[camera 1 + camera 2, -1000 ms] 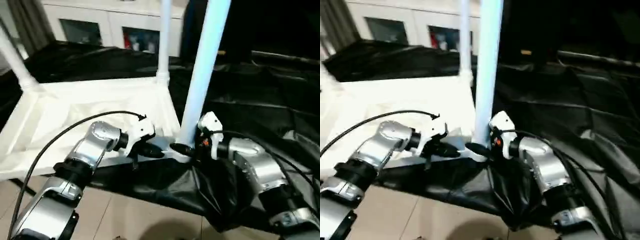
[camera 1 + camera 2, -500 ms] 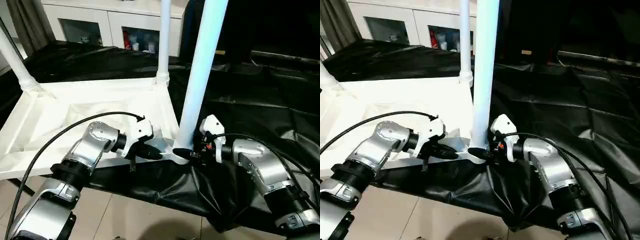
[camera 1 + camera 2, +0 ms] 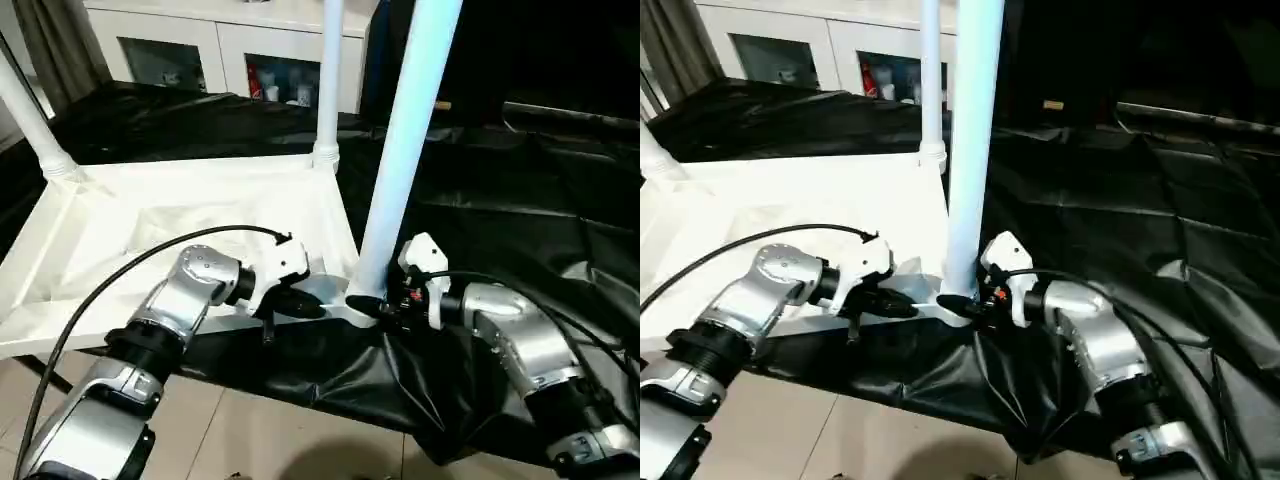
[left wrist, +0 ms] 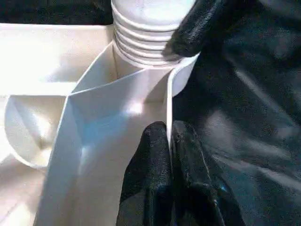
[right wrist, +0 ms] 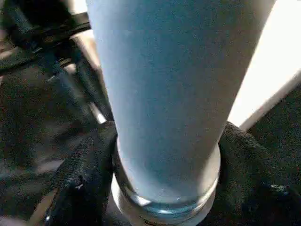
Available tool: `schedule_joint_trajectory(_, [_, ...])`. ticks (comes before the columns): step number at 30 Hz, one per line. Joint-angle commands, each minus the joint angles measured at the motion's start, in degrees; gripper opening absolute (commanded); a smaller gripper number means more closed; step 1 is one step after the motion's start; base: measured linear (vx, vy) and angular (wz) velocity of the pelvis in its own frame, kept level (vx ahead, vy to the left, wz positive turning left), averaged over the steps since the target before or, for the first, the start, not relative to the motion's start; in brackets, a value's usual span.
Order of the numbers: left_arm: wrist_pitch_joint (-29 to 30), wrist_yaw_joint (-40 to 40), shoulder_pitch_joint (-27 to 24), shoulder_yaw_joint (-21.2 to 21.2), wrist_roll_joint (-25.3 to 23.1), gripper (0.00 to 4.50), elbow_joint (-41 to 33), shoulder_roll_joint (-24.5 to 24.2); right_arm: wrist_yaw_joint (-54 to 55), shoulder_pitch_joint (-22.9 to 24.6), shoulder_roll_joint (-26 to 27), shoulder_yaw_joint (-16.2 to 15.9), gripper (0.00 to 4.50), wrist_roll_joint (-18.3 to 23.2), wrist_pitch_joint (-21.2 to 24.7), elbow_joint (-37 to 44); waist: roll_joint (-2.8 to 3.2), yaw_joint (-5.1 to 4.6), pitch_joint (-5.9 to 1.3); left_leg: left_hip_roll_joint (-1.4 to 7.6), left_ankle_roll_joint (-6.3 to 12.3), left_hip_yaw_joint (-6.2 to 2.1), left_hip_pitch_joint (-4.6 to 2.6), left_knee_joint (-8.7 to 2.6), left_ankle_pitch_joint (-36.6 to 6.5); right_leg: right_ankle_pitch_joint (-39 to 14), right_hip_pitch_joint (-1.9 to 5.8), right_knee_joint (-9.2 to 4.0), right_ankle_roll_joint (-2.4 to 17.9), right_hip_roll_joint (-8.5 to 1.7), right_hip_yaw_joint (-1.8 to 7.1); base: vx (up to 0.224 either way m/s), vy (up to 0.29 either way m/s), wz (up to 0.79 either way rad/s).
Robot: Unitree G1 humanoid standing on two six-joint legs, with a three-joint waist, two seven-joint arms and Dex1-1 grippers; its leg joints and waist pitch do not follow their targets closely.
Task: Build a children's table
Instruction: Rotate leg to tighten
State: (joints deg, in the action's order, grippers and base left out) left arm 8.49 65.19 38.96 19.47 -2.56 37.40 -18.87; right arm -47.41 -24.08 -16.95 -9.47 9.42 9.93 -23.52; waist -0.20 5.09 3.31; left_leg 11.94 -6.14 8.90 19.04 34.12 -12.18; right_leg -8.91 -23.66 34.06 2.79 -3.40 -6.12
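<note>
Left eye view: I see the upturned white plastic children's table (image 3: 190, 215) at the black-draped bench's near edge. My left gripper (image 4: 169, 141) pinches its rim; my right gripper (image 5: 164, 155) clasps the near-corner tapered leg (image 3: 400, 150) at its base.

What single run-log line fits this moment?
left pincer: shut on tabletop rim | right pincer: around near leg at its socket | table: upside down, three legs standing

My two head views look forward and down; both share the near leg (image 3: 400, 160). Each wrist camera sits very near this leg's base, from opposite sides.
</note>
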Motion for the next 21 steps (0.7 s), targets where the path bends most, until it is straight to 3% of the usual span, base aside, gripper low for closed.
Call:
schedule_joint_trajectory(1, [1.0,-4.5,1.3,-0.1,-1.3,0.0,1.0,1.6,5.2,0.7,1.2,0.5,2.72,-1.8,0.0,-2.8,-0.09,-0.09,-4.11,0.54,2.77,0.53,0.68,-3.62,-6.0,-20.3,4.12,-4.78,6.2,-4.39,3.05,0.0,0.0,0.0])
schedule_joint_trajectory(3, [2.7,-12.7,3.0,-0.9,-2.7,0.0,4.3,4.8,16.2,0.2,5.7,3.6,2.72,-2.3,0.5,-5.8,0.15,-0.18,-4.1,0.49,2.36,0.5,0.46,-3.68,-6.4,-21.7,3.83,-5.08,5.6,-4.34,3.04,0.0,0.0,0.0])
schedule_joint_trajectory(4, [4.2,-18.1,4.3,-1.8,-2.9,0.0,6.6,7.4,24.2,-0.6,8.9,5.7,2.72,-2.5,0.9,-7.9,-0.05,-0.3,-4.03,0.52,2.12,0.46,0.46,-3.75,-6.3,-22.0,3.86,-5.08,5.5,-4.32,3.01,0.0,0.0,0.0])
schedule_joint_trajectory(6, [5.0,-22.0,5.4,-2.5,-2.9,0.0,8.4,9.4,29.7,-1.3,11.2,6.8,2.71,-2.7,1.1,-9.7,0.18,-0.43,-3.97,0.24,1.55,0.4,0.29,-3.76,-7.5,-25.1,3.8,-5.62,4.3,-4.42,2.76,0.0,0.0,0.0])
schedule_joint_trajectory(9, [4.9,-26.6,6.7,-2.9,-3.2,0.0,11.1,12.6,36.6,-2.9,15.2,7.4,2.71,-3.3,0.5,-12.5,0.34,-0.55,-4.07,0.31,1.93,0.32,0.25,-3.81,-8.3,-24.7,3.63,-5.82,4.4,-4.5,2.81,0.0,0.0,0.0])
schedule_joint_trajectory(15, [2.7,-26.2,7.4,-2.1,-3.9,0.0,13.1,15.0,36.7,-4.9,18.6,5.5,2.71,-5.2,-2.7,-14.8,0.18,-0.46,-4.08,0.07,3.39,0.4,0.63,-3.81,-7.9,-23.8,3.94,-5.74,3.9,-4.45,2.82,0.0,0.0,0.0])
schedule_joint_trajectory(17, [2.2,-25.7,7.6,-2.0,-4.1,0.0,13.5,15.0,36.1,-5.0,18.8,5.7,3.26,-5.1,-3.8,-14.8,0.3,-0.52,-3.97,0.07,3.52,0.37,0.58,-3.86,-8.4,-24.9,3.86,-5.92,3.5,-4.36,2.73,0.0,0.0,0.0])
schedule_joint_trajectory(21, [0.8,-21.7,7.0,-1.3,-3.7,0.0,12.7,13.1,30.3,-4.7,16.5,6.8,3.61,-2.5,-6.0,-11.8,0.27,-0.67,-4.01,0.13,4.01,0.29,0.59,-3.91,-9.0,-25.6,3.9,-6.05,3.2,-4.44,2.63,0.0,0.0,0.0])
